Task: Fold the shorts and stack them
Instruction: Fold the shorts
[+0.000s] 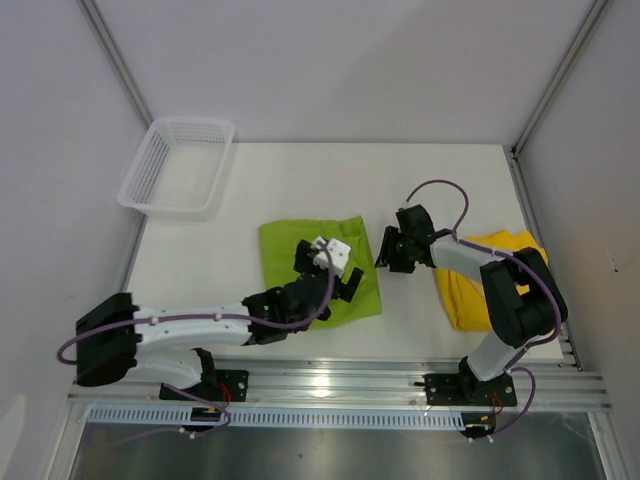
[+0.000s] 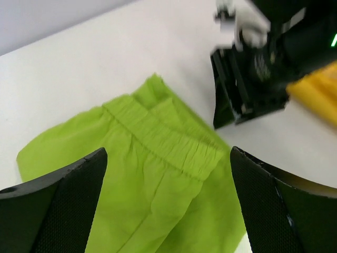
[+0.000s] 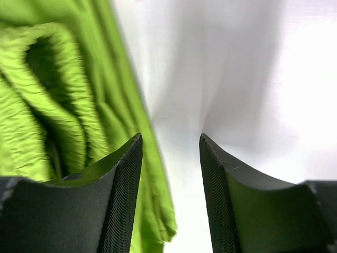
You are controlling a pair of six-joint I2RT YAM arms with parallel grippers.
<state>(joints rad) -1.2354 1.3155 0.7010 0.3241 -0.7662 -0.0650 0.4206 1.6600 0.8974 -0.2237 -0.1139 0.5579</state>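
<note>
- The left arm reaches from the lower left of the top view to the middle of the table [image 1: 300, 180]. The left gripper [image 1: 328, 270] hangs over the lime green shorts [image 1: 285, 250] with jaws wide apart, holding nothing.
- The right arm bends back from the lower right. The right gripper [image 1: 392, 250] points at the right edge of the green shorts. Its jaws are parted, and the edge of the green shorts and bare table show between them.
- The green shorts lie flat and folded at the centre of the table. The gathered waistband runs across the left wrist view.
- The yellow shorts [image 1: 465, 300] lie bunched at the right edge of the table, partly under the right arm.
- A white mesh basket [image 1: 150, 185] sits in the upper left corner, well apart from both shorts.
</note>
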